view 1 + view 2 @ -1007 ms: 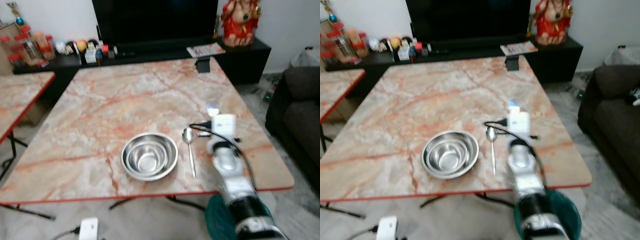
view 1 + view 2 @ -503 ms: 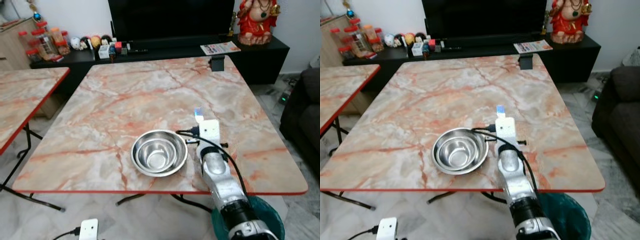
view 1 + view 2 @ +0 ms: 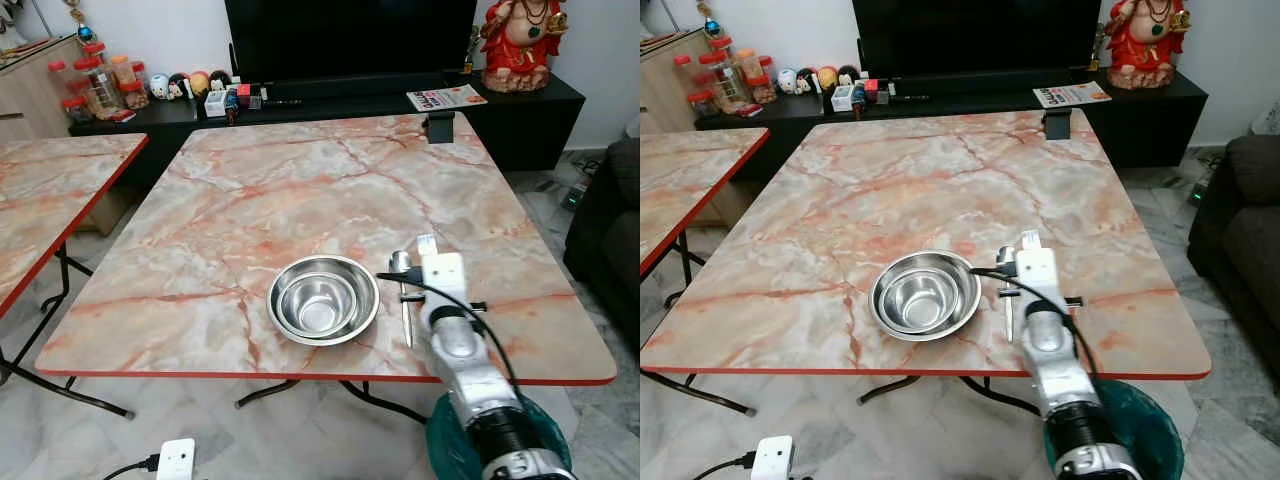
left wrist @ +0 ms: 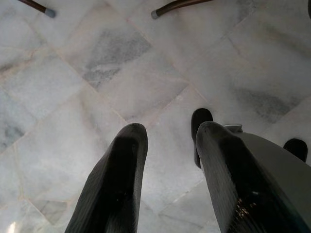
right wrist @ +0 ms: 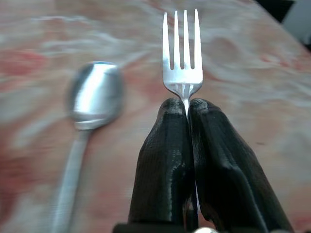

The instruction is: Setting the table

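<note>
R gripper [image 5: 187,109], fingers clenched on a fork [image 5: 183,53], tines pointing fwd, hovers lower right of centre just right of the spoon [image 3: 403,292], handles roughly parallel, beside the steel bowl [image 3: 323,299]; L gripper [image 4: 167,133] idle, fingers apart.

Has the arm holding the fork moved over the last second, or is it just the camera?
Yes. Against the spoon, the right gripper with its fork swung across toward the bowl, covering the spoon half a second ago, and is now back on the spoon's far side.
</note>
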Controlling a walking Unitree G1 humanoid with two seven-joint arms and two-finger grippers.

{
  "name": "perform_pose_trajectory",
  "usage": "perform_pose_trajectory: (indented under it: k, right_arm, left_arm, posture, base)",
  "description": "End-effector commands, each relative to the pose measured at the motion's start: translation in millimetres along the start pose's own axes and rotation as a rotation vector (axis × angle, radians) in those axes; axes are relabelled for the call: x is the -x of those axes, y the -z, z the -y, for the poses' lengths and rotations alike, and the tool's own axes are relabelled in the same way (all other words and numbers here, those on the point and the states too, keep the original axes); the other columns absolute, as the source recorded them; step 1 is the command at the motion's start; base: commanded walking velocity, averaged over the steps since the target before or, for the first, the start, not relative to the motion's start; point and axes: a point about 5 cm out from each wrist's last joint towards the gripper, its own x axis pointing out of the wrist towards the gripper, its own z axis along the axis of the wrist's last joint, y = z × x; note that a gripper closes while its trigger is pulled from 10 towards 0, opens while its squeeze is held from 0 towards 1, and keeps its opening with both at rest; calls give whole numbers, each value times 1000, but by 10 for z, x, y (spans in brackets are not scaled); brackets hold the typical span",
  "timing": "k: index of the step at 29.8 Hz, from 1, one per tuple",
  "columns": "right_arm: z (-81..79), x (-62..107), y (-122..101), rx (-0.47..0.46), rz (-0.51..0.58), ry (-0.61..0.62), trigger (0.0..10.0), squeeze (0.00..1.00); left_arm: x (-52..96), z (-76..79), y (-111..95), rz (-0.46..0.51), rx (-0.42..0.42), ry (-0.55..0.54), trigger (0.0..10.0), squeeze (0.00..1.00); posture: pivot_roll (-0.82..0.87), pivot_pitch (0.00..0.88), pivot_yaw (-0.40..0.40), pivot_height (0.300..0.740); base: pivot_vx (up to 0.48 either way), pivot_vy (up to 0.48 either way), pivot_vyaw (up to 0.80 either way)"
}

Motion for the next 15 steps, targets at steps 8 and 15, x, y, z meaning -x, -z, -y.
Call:
perform_pose_trajectory:
  k: [8, 15]
  right_arm:
    - [25, 10, 19, -51, -20, -9, 10000, 0]
    - [-49, 37, 64, -36, -52, -21, 10000, 0]
  left_arm:
    - [2, -43, -7, -5, -19, -1, 10000, 0]
    - [4, -42, 6, -11, -24, 1, 10000, 0]
  posture:
    - [-13, 18, 111, 740]
    - [-4, 28, 115, 740]
  base:
    - [0, 0, 0]
    - [0, 0, 0]
